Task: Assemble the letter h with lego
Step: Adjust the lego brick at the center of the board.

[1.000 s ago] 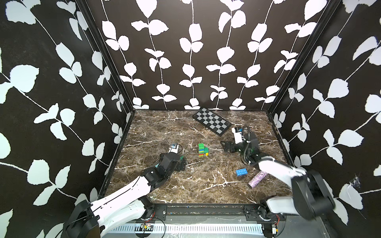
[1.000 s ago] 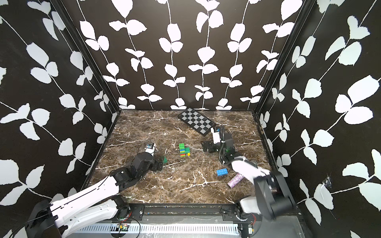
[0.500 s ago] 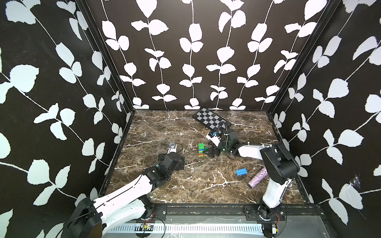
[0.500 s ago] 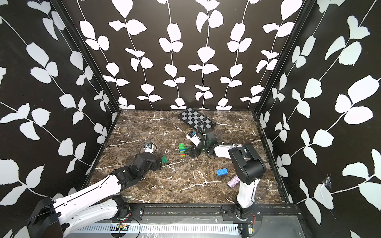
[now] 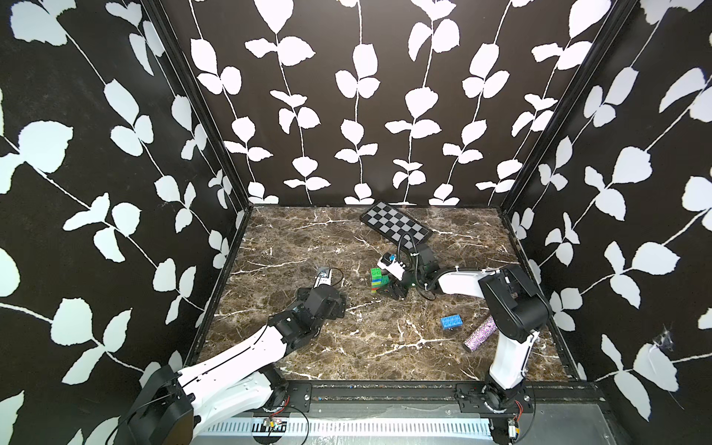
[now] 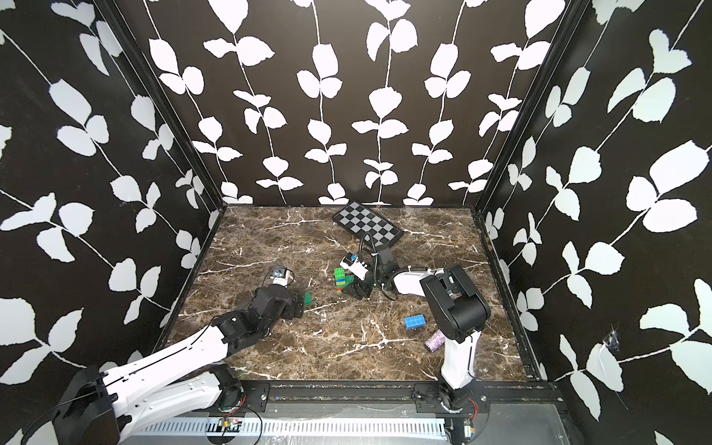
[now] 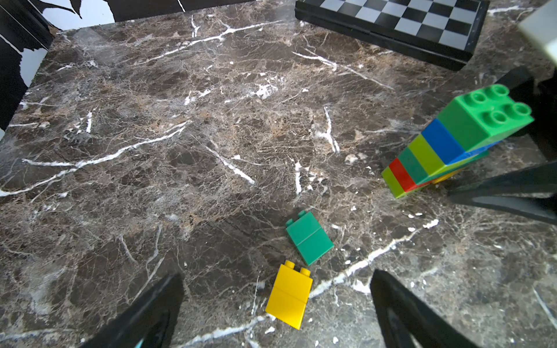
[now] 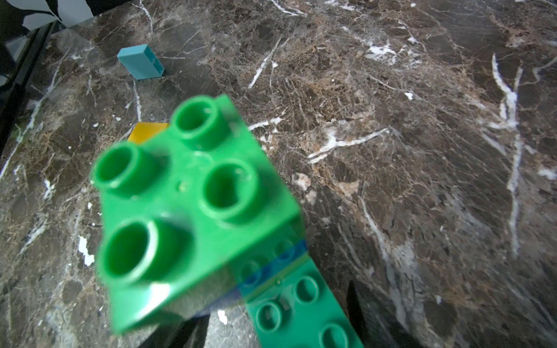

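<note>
Steadying step: right claw (image 5: 388, 288) is flanking the brick stack (image 5: 377, 278), grip impossible to tell. Spread left claw (image 7: 275, 274) is hovering over the yellow brick (image 7: 289, 296), likely needing a square pinch next.

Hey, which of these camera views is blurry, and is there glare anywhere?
Right wrist view: the green brick fills the foreground, out of focus, with glare on one edge; the marble table behind is sharper. Left wrist view: yellow brick crisp.
</note>
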`<state>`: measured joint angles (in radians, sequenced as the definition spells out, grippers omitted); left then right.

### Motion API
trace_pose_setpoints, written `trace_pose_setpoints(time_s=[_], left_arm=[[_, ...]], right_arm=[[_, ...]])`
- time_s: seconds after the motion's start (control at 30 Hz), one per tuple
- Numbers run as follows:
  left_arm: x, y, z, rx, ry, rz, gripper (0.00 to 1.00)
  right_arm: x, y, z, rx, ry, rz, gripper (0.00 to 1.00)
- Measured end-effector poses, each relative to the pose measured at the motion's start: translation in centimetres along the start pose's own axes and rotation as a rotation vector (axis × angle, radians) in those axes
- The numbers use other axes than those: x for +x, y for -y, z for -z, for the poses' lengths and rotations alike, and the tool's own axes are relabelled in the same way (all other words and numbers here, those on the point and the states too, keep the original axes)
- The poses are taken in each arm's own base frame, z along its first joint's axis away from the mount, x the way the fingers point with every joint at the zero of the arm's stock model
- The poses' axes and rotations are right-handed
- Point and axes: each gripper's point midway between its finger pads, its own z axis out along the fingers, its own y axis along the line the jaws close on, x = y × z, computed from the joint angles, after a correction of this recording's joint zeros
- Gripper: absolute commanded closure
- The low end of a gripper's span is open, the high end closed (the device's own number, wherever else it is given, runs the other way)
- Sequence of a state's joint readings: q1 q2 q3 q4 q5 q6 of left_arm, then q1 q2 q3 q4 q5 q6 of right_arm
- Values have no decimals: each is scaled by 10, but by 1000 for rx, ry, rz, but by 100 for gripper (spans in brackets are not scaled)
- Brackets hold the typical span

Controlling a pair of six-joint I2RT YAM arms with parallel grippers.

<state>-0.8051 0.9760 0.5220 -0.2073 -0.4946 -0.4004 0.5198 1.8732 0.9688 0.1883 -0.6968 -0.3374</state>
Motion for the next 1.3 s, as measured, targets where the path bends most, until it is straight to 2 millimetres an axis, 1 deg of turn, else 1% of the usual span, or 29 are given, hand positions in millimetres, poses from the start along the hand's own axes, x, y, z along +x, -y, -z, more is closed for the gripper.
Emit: trace_pose_setpoints(time_s=[0.1,0.2,0.37,0.63,0.87,1.03,1.2,1.3], left_arm=[[0,0,0,0,0,0,1],[0,0,0,0,1,0,1],[0,0,0,-1,-1,-1,1],[1,0,-1,-5,-4,-2,1],[0,-1,0,-5,-2,0,1],[0,-1,0,-4,0,3,1],[0,-2,0,-9,1,7,1],[0,-3,1,-16,2,11,1]], right_arm=[[-6,2,0,5,-1,3,44],[-13,4,1,10,8,4,48],[-12,5,0,10,-3,-13,55],[-12,6,0,9,-5,-37,64],[-16,7,0,13,7,-71,68],[-18,8,0,14,10,-126,71],[-36,17,-3,11,37,-211,74],[-50,22,-8,-13,62,-295,72]])
